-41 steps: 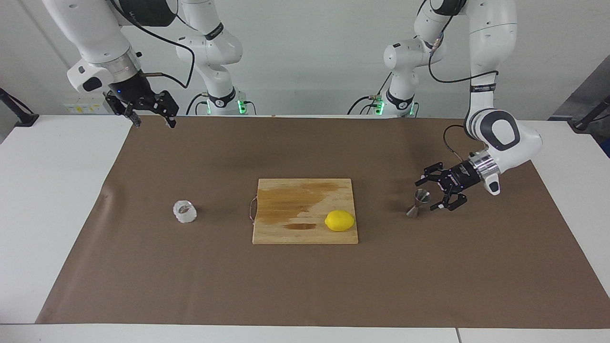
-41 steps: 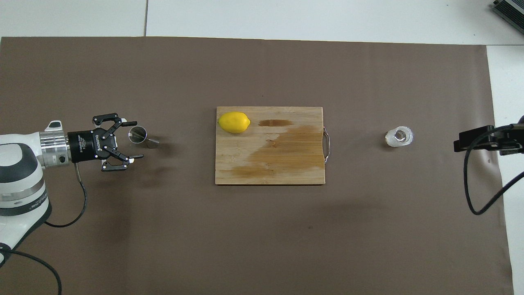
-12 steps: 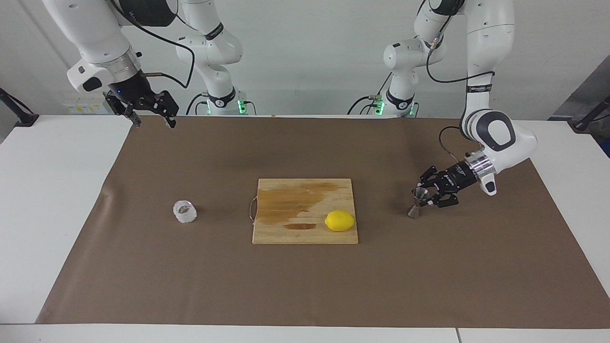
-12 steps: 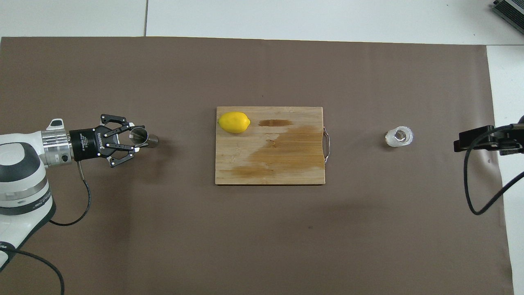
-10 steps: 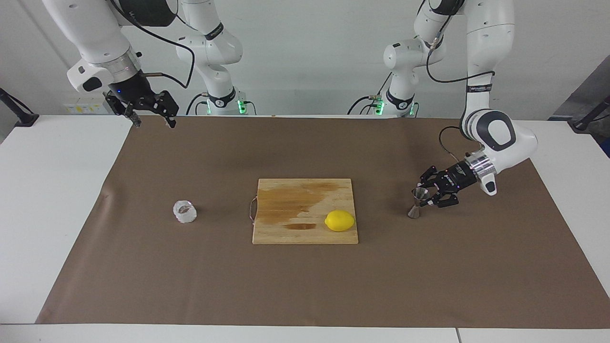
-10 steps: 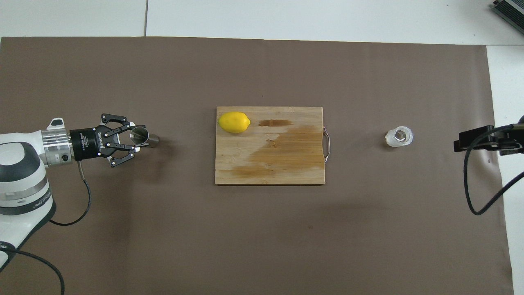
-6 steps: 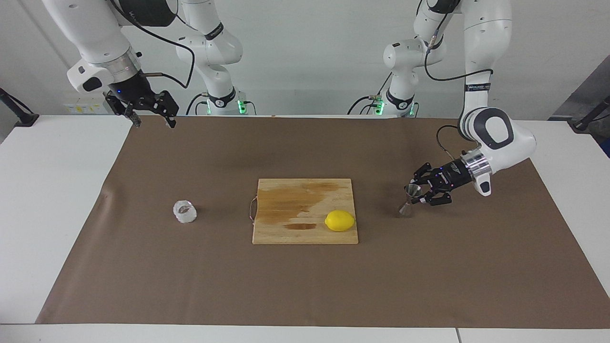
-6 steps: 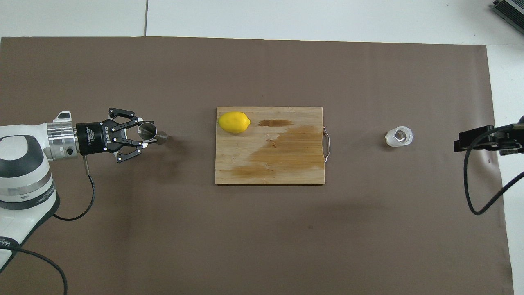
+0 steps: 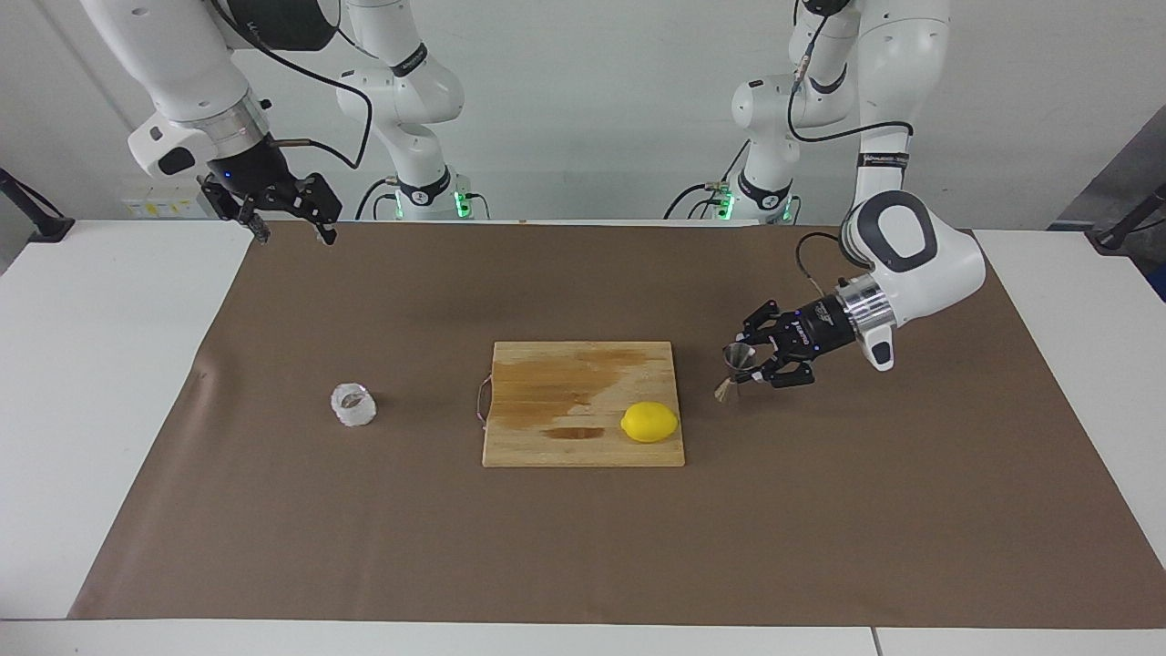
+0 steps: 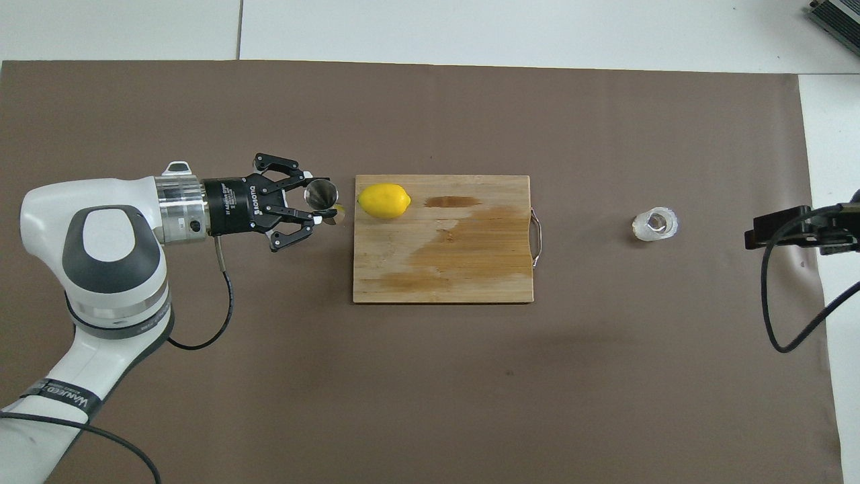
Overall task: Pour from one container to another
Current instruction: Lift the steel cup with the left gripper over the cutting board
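Observation:
The steel hourglass jigger [image 9: 734, 371] [image 10: 321, 195] hangs slightly tilted well above the brown mat, beside the cutting board's edge at the left arm's end. My left gripper [image 9: 745, 368] [image 10: 321, 204] is shut on its waist, reaching in sideways. The clear ribbed glass cup [image 9: 353, 404] [image 10: 654, 224] stands upright on the mat toward the right arm's end, with nothing near it. My right gripper [image 9: 291, 232] waits open and empty, raised over the mat's corner by its own base.
A wooden cutting board [image 9: 565, 383] [image 10: 470, 255] with dark wet stains lies mid-mat between the jigger and the glass. A yellow lemon [image 9: 649, 422] [image 10: 383, 200] sits on its corner closest to the jigger. A metal handle sticks out of the board's glass-side edge.
My left gripper closed on the jigger, lifted it and carried it along the mat up to the board's edge by the lemon. The right arm and the glass stayed put.

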`<action>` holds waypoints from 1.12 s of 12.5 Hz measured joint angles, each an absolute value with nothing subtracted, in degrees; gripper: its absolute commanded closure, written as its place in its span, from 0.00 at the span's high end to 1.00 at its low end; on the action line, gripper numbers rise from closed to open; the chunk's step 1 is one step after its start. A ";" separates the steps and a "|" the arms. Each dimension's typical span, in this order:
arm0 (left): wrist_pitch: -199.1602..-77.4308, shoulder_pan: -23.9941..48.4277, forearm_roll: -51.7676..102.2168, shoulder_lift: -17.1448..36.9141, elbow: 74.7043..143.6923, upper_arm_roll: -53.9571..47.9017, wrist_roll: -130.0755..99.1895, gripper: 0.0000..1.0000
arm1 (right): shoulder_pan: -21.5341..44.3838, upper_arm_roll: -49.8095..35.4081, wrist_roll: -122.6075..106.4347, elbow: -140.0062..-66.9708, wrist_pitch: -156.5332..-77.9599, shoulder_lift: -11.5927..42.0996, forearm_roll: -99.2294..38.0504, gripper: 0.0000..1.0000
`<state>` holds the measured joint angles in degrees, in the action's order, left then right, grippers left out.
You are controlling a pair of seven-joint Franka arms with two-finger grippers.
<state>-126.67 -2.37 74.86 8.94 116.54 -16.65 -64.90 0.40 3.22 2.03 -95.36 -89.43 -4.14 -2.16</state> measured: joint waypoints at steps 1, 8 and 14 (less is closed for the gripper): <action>-129.75 -1.19 75.94 8.65 116.51 -18.31 -66.64 0.00 | 0.40 3.22 2.03 -95.36 -89.43 -4.14 -2.16 1.00; -161.40 17.20 97.90 9.06 116.78 -21.54 -71.20 0.00 | 0.40 3.22 2.03 -95.36 -89.43 -4.14 -2.16 1.00; -167.19 22.41 100.01 15.07 112.05 -21.99 -71.61 0.00 | 0.40 3.22 2.03 -95.36 -89.43 -4.14 -2.16 1.00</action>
